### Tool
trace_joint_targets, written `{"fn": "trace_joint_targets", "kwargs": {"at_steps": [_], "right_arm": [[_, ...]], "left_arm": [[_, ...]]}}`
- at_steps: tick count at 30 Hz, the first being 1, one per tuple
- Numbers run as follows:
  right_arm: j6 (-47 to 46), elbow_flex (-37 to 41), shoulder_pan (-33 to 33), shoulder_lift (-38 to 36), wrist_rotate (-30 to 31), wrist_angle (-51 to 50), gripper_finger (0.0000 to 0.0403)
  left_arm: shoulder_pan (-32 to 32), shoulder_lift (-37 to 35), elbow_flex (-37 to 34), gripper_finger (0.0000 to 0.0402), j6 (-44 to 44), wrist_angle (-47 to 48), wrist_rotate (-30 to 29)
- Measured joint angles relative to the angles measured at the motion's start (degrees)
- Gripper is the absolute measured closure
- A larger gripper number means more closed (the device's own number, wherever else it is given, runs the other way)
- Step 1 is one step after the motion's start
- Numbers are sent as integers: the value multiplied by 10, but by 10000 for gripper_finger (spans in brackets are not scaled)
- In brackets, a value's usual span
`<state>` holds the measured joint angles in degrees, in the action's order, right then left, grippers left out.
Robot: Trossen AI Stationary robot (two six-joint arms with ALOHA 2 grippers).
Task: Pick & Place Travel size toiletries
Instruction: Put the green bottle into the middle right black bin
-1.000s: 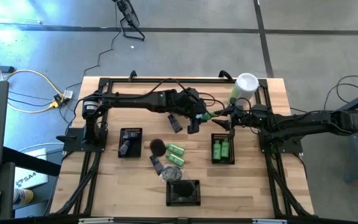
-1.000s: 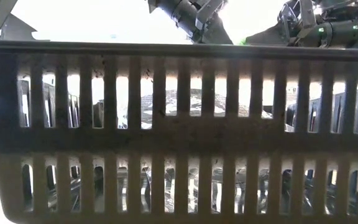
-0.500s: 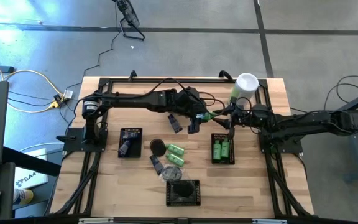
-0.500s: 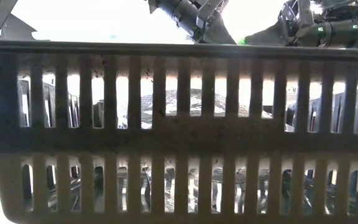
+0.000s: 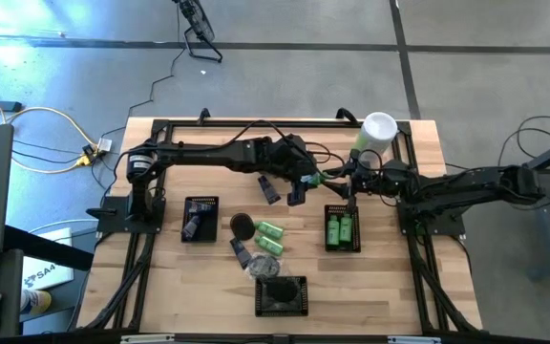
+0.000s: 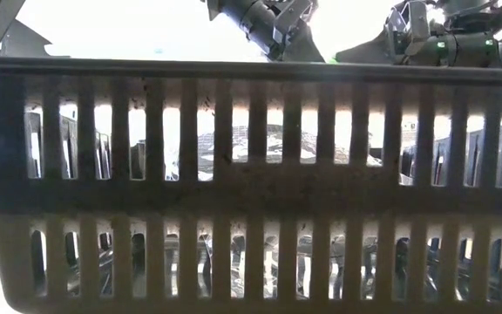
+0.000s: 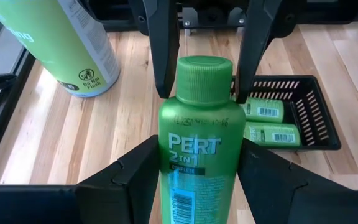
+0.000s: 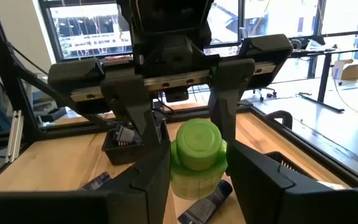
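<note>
Mid-air handover over the desk (image 5: 208, 287): green bottle (image 7: 199, 140) clamped in left gripper (image 5: 315, 178); right gripper (image 5: 337, 180) now nearer, jaws around its cap. Release next, likely.

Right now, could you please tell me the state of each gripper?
Left gripper: closed on the green Pert bottle.
Right gripper: fingers around the same bottle's cap end; grip cannot be told.

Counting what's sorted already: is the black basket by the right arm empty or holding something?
Holding something: two green bottles lie side by side inside the black basket.
</note>
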<state>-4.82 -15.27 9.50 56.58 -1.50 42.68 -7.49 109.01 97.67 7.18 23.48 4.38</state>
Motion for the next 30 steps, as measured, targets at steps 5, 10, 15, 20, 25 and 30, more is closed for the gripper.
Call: {"fn": "trace_joint_targets", "kwargs": {"at_steps": [5,10,15,20,25,30], "right_arm": [[0,0,0,0,0,-2,254],[1,0,0,0,-1,-1,254],[0,0,0,0,13,0,254],[1,0,0,0,14,1,249],[-1,0,0,0,15,8,213],[-14,0,-1,0,17,10,174]], "left_arm": [[0,0,0,208,1,2,0],[0,0,0,208,1,2,0],[0,0,0,208,1,2,0],[0,0,0,208,1,2,0],[0,0,2,208,2,1,3],[0,-1,2,208,2,0,3]]}}
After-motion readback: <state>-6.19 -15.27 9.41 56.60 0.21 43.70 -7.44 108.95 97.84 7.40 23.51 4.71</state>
